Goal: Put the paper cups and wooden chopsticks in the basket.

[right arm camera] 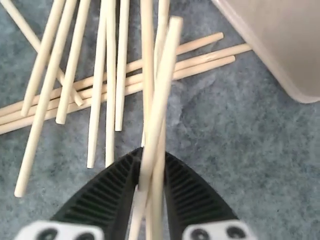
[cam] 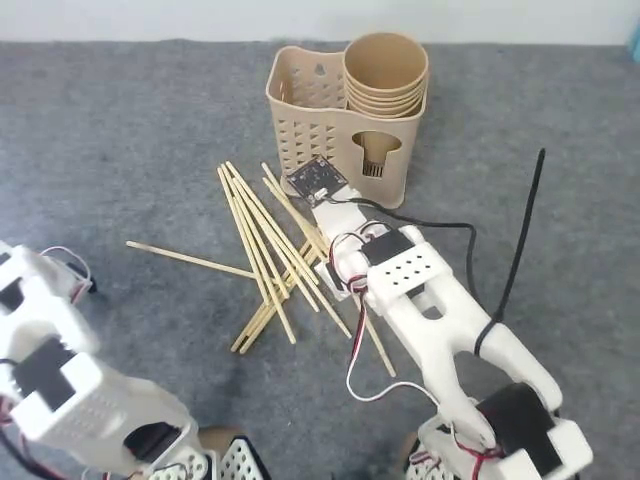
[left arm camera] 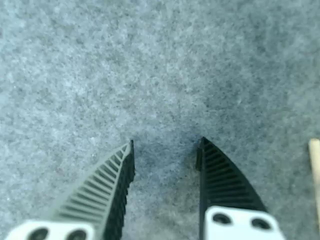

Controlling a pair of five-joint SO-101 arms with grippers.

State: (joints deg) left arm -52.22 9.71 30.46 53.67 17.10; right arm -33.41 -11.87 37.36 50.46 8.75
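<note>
The high camera sat above and behind the arms [cam: 440, 310]. It looked down and forward over the mat [cam: 130, 150] to the basket [cam: 310, 120] at the far side, from well off. Each wrist camera looked along its own gripper, close to the mat. The left gripper [left arm camera: 166, 141] view faced bare mat and 1 chopstick end [left arm camera: 315, 170]. The right gripper [right arm camera: 152, 152] view faced the chopsticks [right arm camera: 110, 75] and a basket corner, both shared with the high view.

Grey carpet-like surface [cam: 130, 140] meets a pale wall [cam: 150, 20]
</note>
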